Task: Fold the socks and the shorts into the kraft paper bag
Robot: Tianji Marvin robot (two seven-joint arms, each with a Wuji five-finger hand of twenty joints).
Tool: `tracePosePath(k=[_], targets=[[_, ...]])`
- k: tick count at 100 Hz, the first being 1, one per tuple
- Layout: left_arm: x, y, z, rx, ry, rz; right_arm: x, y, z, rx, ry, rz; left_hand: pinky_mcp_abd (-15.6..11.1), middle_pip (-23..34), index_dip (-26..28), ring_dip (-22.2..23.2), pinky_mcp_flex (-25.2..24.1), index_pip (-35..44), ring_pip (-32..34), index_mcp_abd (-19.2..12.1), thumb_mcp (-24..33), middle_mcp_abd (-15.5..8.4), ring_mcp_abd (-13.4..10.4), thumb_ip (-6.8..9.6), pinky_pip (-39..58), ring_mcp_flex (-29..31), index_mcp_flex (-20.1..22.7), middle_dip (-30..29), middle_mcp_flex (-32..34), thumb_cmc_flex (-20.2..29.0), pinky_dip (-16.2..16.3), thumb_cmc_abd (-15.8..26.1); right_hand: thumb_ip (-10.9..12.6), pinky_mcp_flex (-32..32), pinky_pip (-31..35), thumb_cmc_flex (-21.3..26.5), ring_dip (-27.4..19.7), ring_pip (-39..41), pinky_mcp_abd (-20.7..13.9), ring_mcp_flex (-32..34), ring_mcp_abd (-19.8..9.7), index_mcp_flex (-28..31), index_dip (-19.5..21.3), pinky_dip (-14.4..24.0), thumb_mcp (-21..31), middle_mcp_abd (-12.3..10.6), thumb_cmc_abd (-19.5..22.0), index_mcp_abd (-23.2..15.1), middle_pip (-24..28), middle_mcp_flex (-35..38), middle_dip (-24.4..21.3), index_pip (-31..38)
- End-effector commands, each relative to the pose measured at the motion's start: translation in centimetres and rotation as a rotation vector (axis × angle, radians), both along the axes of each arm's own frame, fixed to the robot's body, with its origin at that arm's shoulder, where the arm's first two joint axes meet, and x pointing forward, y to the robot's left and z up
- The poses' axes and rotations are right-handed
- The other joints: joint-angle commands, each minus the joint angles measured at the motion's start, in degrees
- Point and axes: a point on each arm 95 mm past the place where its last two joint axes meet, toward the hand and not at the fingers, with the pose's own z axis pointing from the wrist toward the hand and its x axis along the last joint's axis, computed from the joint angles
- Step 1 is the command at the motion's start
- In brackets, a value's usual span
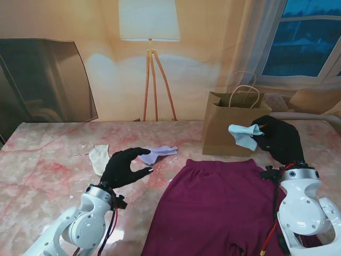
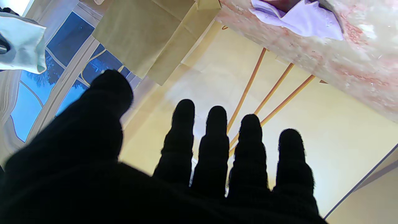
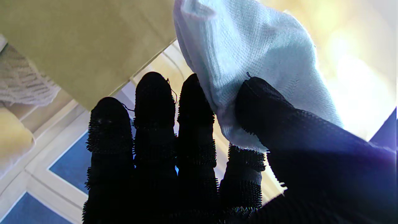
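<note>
Pale blue sock (image 1: 245,135) carried at the kraft paper bag (image 1: 229,130), not yet dropped in.

I see my right hand (image 1: 279,137) pinching it between thumb and fingers (image 3: 192,102); my left hand (image 1: 123,166) hovers spread and empty, the lilac sock (image 1: 157,153) just past its fingertips, the cream sock (image 1: 99,158) beside it. The shorts (image 1: 213,208) lie unfolded, cut off nearer to me. The bag's inside is hidden.

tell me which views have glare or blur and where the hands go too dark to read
Stand view: even light, soft sheen on the table. Left wrist view: left hand a backlit black silhouette, thumb blurred. Right wrist view: bright glare washes out the corner beside the light blue sock; right hand dark, glove texture showing only at its edges.
</note>
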Motion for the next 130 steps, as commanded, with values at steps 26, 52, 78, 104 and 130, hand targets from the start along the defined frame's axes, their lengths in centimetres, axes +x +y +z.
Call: tracePosePath(k=[26,52,78,104,130], targets=[[0.0,0.1,-0.4,0.004,0.005,0.008,0.9,-2.9,2.8,-0.085,-0.037,-0.090,0.3,-1.3,0.1,-0.3,-0.7,-1.4,-1.4,-0.6,-1.2,-0.4,-1.8,2.64,0.0,-0.9,0.2,-0.8,-2.2,-1.1,-0.2,1.0,-1.4,0.1,0.8,1.3,1.7,1.0,0.3,1.1,0.2,3.2,1.3,2.0,0.3,0.7,2.3,-1.6,0.7,1.9,0.2,2.9],[0.1,0.3,-0.8,-0.004,0.011,0.015,2.2,-4.7,4.5,-0.204,-0.053,-0.169,0.5,-1.3,0.1,-0.3,-0.8,-1.4,-1.4,-0.6,-1.2,-0.4,-1.8,2.63,-0.2,-1.0,0.2,-0.8,-2.3,-1.0,-0.2,1.0,-1.4,0.0,0.9,1.3,1.7,0.9,0.3,0.8,-0.1,2.9,1.3,2.2,-0.1,0.4,2.6,-1.9,0.8,1.6,0.4,2.8],[0.3,0.7,-1.1,-0.004,0.015,0.021,3.5,-6.1,5.9,-0.226,-0.072,-0.253,0.5,-1.3,0.1,-0.3,-0.8,-1.5,-1.5,-0.5,-1.1,-0.4,-1.9,2.61,-0.3,-1.0,0.3,-0.8,-2.2,-1.0,-0.1,0.8,-1.4,-0.3,0.6,1.4,1.7,0.8,0.2,0.6,-0.1,2.8,1.4,2.2,-0.5,0.3,2.9,-2.0,0.8,1.3,0.4,2.9],[0.7,0.8,-1.3,-0.003,0.017,0.023,5.2,-7.1,7.1,-0.225,-0.088,-0.326,0.6,-1.3,0.1,-0.3,-0.9,-1.5,-1.5,-0.6,-1.1,-0.5,-1.9,2.61,-0.6,-1.0,0.3,-0.8,-2.1,-1.0,-0.1,0.8,-1.3,-0.5,0.5,1.6,1.6,0.8,-0.1,0.0,-0.3,2.2,1.4,2.2,-1.0,0.3,3.5,-2.1,1.0,0.8,0.3,2.9],[1.3,0.8,-1.7,-0.006,0.023,0.021,7.6,-7.3,7.7,-0.221,-0.073,-0.342,0.5,-1.4,0.0,-0.4,-1.0,-1.6,-1.6,-0.7,-1.3,-0.4,-1.9,2.59,-0.8,-1.2,0.1,-0.8,-2.3,-1.2,-0.1,1.0,-1.2,-0.8,0.4,1.8,1.4,0.7,-0.3,-0.3,-0.5,2.1,1.2,2.1,-1.6,0.0,3.5,-2.7,0.9,0.5,-0.1,2.9]])
